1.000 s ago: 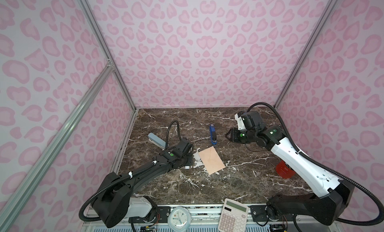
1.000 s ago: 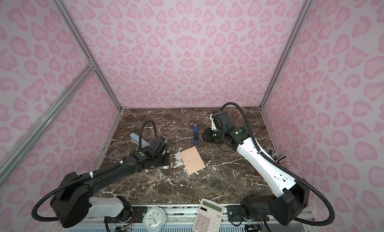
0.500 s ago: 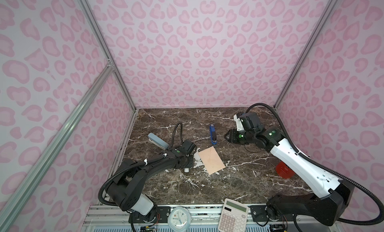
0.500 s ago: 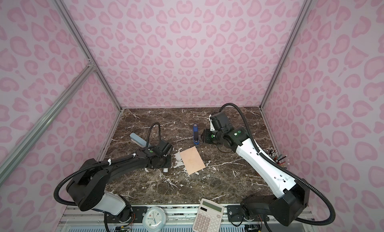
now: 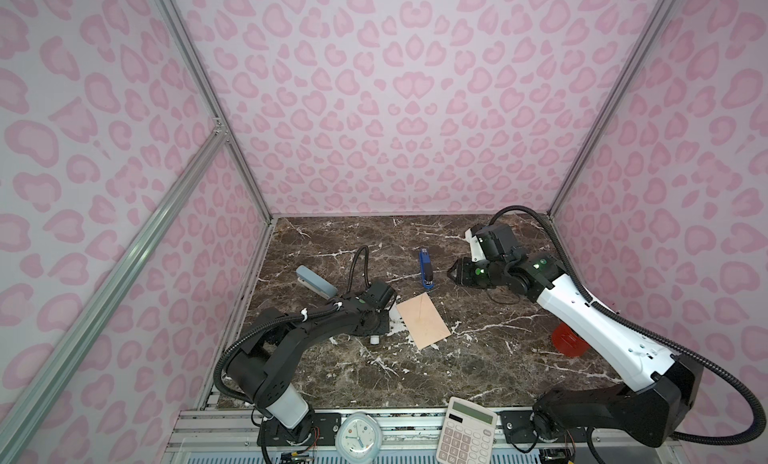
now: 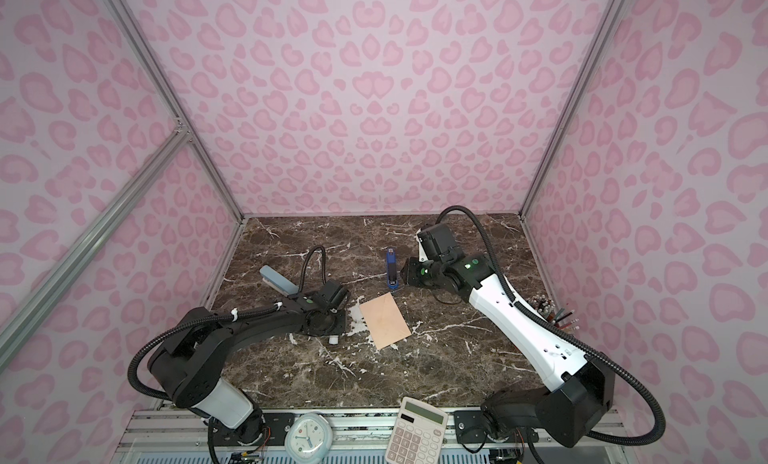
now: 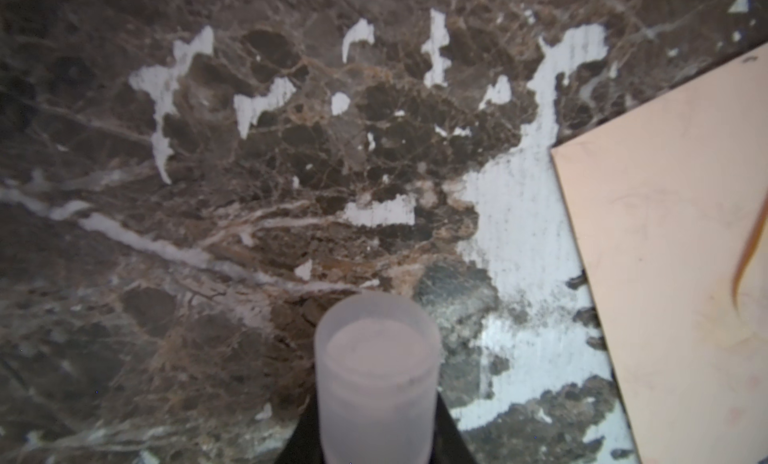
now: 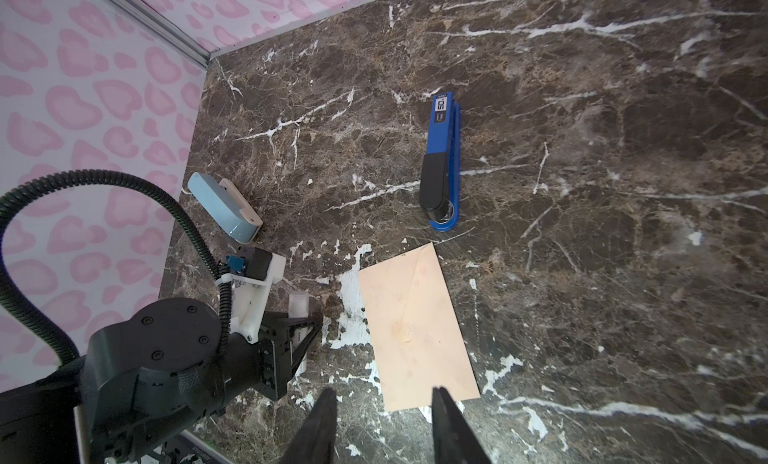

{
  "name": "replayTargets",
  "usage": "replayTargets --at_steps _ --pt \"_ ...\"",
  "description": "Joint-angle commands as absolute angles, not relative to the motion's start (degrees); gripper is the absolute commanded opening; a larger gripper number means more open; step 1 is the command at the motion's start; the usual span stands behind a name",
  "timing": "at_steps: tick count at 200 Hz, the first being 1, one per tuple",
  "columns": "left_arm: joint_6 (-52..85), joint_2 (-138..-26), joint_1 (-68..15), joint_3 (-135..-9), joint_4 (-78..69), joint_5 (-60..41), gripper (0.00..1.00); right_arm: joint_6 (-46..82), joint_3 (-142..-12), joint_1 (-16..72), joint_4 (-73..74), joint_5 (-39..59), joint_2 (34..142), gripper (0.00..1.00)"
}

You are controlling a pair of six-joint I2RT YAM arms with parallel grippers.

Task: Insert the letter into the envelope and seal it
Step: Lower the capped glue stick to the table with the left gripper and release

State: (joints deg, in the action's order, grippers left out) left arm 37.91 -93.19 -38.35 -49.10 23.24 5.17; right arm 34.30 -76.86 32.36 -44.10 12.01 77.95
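Note:
The peach envelope (image 5: 423, 320) (image 6: 384, 321) lies flat on the marble table with its flap folded down, as the right wrist view also shows (image 8: 415, 329). The letter is hidden from every view. My left gripper (image 5: 376, 330) (image 7: 376, 441) rests low just left of the envelope, shut on a translucent white glue stick (image 7: 376, 370) (image 8: 298, 306) that lies about level just over the table beside the envelope's edge (image 7: 681, 275). My right gripper (image 5: 455, 271) (image 8: 380, 393) hovers open and empty above the table behind the envelope, near the blue stapler.
A blue stapler (image 5: 425, 270) lies behind the envelope. A pale-blue stapler (image 5: 316, 281) sits at the back left. A red object (image 5: 567, 339) stands by the right arm, pencils (image 6: 555, 314) by the right wall. A calculator (image 5: 467, 430) and clock (image 5: 356, 439) sit on the front rail.
The left arm has lowered its gripper beside the envelope. The right gripper has shifted slightly left.

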Motion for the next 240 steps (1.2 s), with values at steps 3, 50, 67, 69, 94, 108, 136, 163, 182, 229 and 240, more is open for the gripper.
replayTargets --at_steps 3,50,67,69,94,108,136,163,182,229,240 --pt "37.85 -94.23 -38.32 -49.13 25.23 4.39 0.18 34.39 -77.69 32.38 -43.73 11.60 78.78 0.40" --pt "37.44 -95.35 -38.30 -50.12 26.37 4.14 0.25 34.31 -78.60 32.36 -43.81 11.31 79.54 0.40" --pt "37.35 -95.73 -38.28 -50.27 26.40 3.71 0.29 34.36 -78.99 32.36 -43.86 11.29 79.70 0.40" --pt "37.35 -95.72 -38.29 -50.25 26.40 3.63 0.29 34.36 -79.05 32.37 -43.88 11.30 79.78 0.40" --pt "37.16 -95.97 -38.31 -50.45 26.46 3.36 0.35 34.21 -79.62 32.39 -44.18 11.14 80.15 0.40" --pt "37.07 -96.06 -38.32 -50.69 26.62 3.39 0.35 34.17 -80.07 32.43 -44.44 10.99 80.33 0.40" --pt "37.00 -96.49 -38.28 -51.06 27.09 2.91 0.41 34.01 -80.64 32.42 -44.72 10.90 80.55 0.40" --pt "36.82 -96.20 -38.25 -51.30 27.35 3.08 0.43 33.93 -80.93 32.35 -44.87 10.90 80.68 0.40" --pt "36.76 -96.12 -38.31 -51.50 27.51 3.03 0.49 33.84 -81.06 32.42 -44.88 10.89 80.66 0.40" --pt "35.97 -95.50 -38.31 -52.54 28.04 2.54 0.60 33.83 -81.22 32.40 -44.85 10.90 80.62 0.40" --pt "35.66 -95.17 -38.32 -53.12 28.52 2.68 0.63 33.75 -81.25 32.49 -44.95 10.79 80.65 0.40"
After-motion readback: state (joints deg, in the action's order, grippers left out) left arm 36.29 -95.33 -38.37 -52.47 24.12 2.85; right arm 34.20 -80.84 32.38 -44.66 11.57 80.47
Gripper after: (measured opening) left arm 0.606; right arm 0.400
